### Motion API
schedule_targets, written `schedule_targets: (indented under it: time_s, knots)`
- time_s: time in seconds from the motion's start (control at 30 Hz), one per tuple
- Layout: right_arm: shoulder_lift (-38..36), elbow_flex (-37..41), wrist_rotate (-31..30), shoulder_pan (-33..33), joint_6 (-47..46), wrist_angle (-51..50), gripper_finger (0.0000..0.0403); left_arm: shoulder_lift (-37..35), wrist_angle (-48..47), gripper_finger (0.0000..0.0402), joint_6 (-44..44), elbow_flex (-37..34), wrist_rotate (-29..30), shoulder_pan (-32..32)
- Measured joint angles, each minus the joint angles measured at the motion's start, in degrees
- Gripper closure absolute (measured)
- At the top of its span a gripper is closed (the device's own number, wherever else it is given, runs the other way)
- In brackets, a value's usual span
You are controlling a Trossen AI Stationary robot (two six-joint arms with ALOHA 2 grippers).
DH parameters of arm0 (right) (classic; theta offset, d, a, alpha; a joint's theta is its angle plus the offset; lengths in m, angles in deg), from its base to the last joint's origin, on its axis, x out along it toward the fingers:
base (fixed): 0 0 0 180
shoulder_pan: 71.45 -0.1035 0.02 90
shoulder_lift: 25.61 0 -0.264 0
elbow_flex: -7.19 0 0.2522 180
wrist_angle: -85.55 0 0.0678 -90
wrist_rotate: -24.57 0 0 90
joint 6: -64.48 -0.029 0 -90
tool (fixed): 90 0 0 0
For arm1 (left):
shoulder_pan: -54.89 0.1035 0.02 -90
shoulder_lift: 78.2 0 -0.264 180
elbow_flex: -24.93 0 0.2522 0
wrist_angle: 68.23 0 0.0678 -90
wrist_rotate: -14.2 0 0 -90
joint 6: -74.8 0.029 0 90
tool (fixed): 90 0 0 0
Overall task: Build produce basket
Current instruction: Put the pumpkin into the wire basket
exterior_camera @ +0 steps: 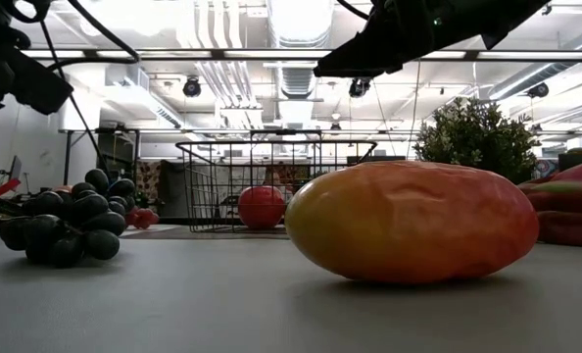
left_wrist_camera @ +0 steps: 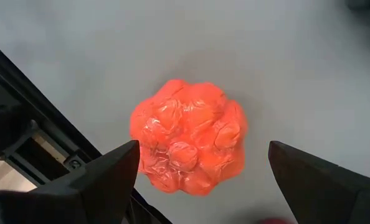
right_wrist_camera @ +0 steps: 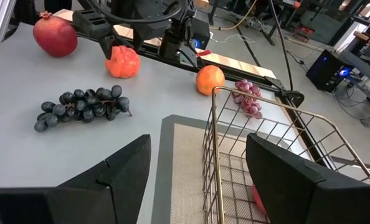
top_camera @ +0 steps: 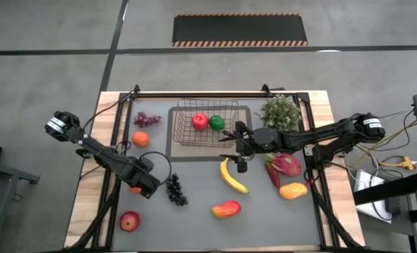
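Note:
The dark wire basket [top_camera: 207, 124] stands on the grey tray and holds a red apple [top_camera: 200, 121] and a green pepper [top_camera: 217, 123]. My right gripper [top_camera: 231, 147] is open and hovers by the basket's near right corner [right_wrist_camera: 213, 155], touching nothing. My left gripper [left_wrist_camera: 202, 149] is open above a lumpy orange-red fruit [left_wrist_camera: 188, 143] lying on the mat [top_camera: 135, 190]; its fingers stand apart on either side of it. Black grapes [top_camera: 175, 190], a banana [top_camera: 233, 176], two mangoes [top_camera: 226, 209] [top_camera: 293, 190] and a dragon fruit [top_camera: 284, 164] lie on the mat.
An orange [top_camera: 140, 139] and purple grapes [top_camera: 147, 119] lie left of the basket, and a red fruit [top_camera: 129, 221] sits near the mat's near left corner. The leafy plant [top_camera: 280, 112] stands right of the basket. In the low view one mango [exterior_camera: 413, 221] fills the foreground.

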State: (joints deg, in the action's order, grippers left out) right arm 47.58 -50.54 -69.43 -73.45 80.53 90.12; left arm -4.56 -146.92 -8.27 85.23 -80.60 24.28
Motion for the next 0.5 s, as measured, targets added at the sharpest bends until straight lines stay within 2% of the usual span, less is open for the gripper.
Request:
schedule_targets:
  time_s: [0.5]
  knots:
    - [0.0, 0.1, 0.0, 0.0, 0.0, 0.0, 0.0156, -1.9, 1.4, 0.0065, 1.4, -0.8, -1.9, -0.2]
